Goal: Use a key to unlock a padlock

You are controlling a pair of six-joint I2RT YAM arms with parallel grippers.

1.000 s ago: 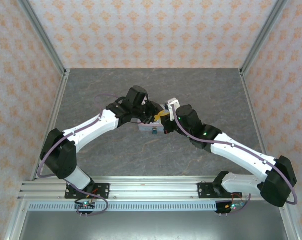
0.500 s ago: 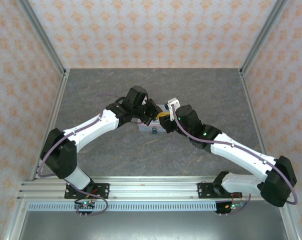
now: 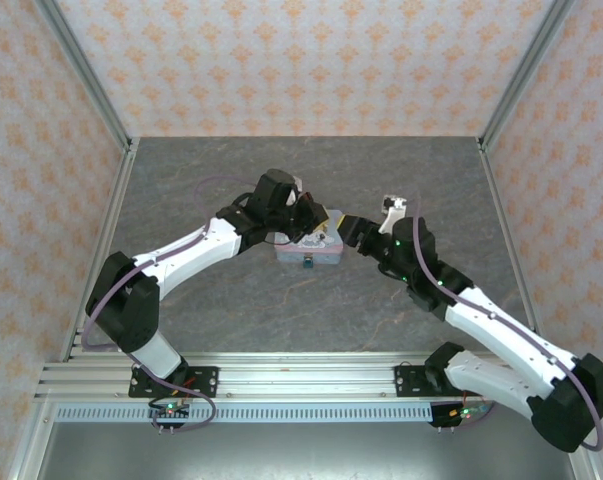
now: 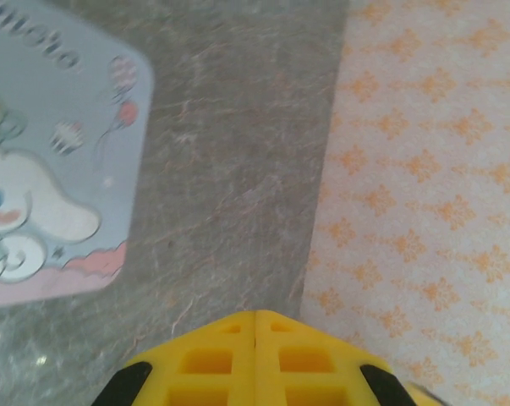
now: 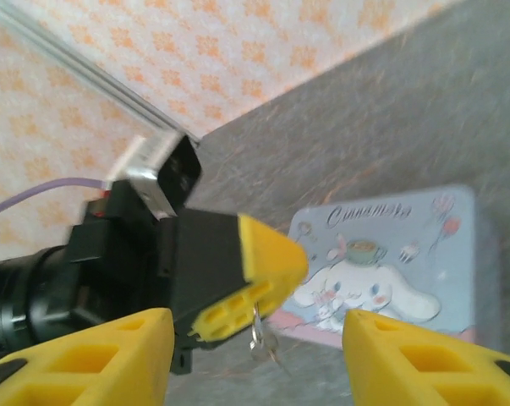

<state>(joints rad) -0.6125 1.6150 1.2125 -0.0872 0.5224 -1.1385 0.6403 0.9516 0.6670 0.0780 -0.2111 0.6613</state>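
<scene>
Pinches the key (image 5: pixel 261 338) in the tightly closed left gripper (image 5: pixel 267 288) — dangling above the tin (image 3: pixel 321 243). Holds the right gripper (image 3: pixel 353 226) spread and empty nearby — finds the padlock (image 3: pixel 308 264) against the tin's near side.

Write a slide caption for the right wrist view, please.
Left fingers pinch a small key near the cartoon tin; right fingers open.

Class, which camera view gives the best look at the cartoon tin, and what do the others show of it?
The right wrist view: the tin shows most of its cartoon lid. The left wrist view catches one corner section; the top external view shows it small, partly under the left gripper.
</scene>
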